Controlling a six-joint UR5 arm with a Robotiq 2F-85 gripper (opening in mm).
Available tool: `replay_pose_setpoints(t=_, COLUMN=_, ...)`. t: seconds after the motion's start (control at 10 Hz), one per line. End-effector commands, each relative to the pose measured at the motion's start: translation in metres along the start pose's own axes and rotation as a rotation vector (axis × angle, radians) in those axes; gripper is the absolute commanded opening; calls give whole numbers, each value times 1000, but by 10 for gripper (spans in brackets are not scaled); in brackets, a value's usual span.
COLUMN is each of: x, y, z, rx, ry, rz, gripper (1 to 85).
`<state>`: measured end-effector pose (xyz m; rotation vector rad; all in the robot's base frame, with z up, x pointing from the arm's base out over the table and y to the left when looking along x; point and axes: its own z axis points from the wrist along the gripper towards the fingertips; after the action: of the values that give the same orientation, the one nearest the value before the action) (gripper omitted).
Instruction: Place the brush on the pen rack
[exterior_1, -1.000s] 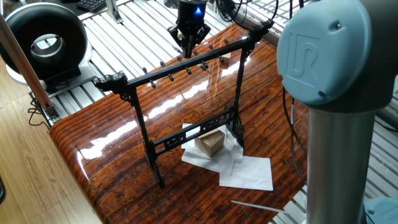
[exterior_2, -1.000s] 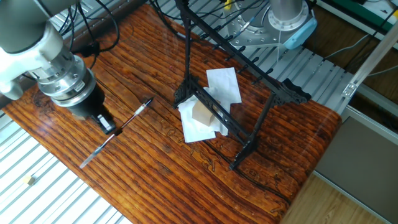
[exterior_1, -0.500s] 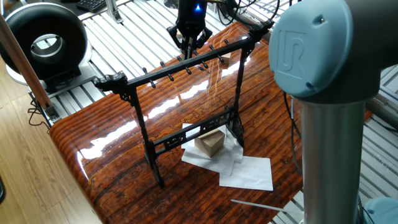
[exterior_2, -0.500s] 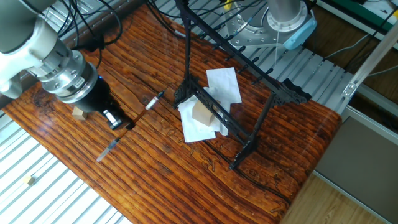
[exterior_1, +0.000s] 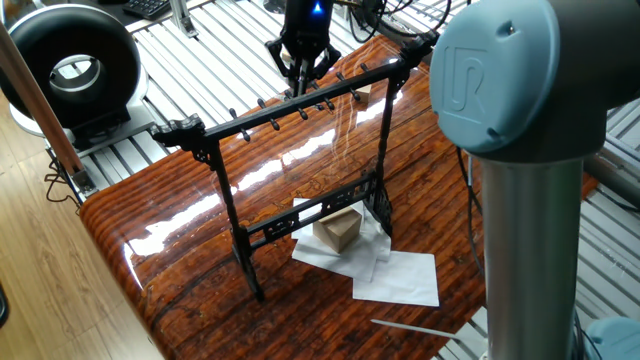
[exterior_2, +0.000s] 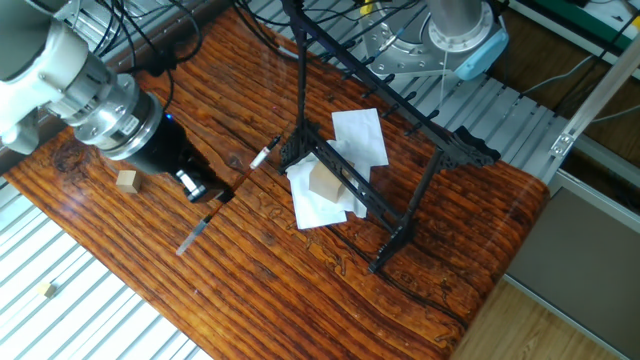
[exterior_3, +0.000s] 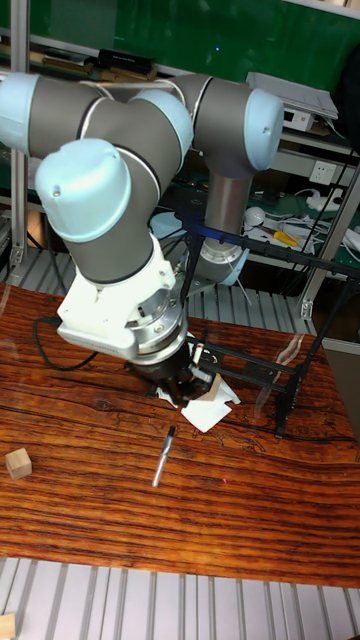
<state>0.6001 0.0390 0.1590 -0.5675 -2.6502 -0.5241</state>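
One broad wooden tabletop (exterior_2: 290, 300) is carrying everything, and the UR5 arm (exterior_3: 120, 180) is leaning over it from the far side of the pen rack (exterior_1: 290, 112). That black frame is standing upright near the middle, with white paper sheets (exterior_1: 400, 275) and a small block (exterior_1: 338, 228) lying under its lower crossbar. None of its pegs is bearing anything that I can make out.

In the other fixed view the gripper (exterior_2: 212, 195) is hanging over the wood just beside the rack's foot. Its fingers are pinching the brush (exterior_2: 200, 228) around mid-length. The brush is lying slanted and clear of the surface, its two ends sticking out either way (the tall fixed view is showing it jutting below the fingers).

By my reading, the carry step is under way: the brush is picked up but not yet racked. The next move is calling for height first, since the top bar is sitting well above the brush. After that comes lining it up with the pegs before letting go. A loose cube (exterior_2: 126, 180) is sitting apart, out of the way.
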Motion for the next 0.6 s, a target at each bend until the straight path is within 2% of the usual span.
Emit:
replay_pose_setpoints(t=0.0, x=18, y=13, z=-7, rx=-46, ry=35, rz=12, gripper=10)
replay_pose_setpoints(t=0.2, x=22, y=16, z=-11, rx=-62, ry=43, rz=8, gripper=10)
replay_pose_setpoints(t=0.5, x=36, y=29, z=-21, rx=-108, ry=74, rz=19, gripper=10)
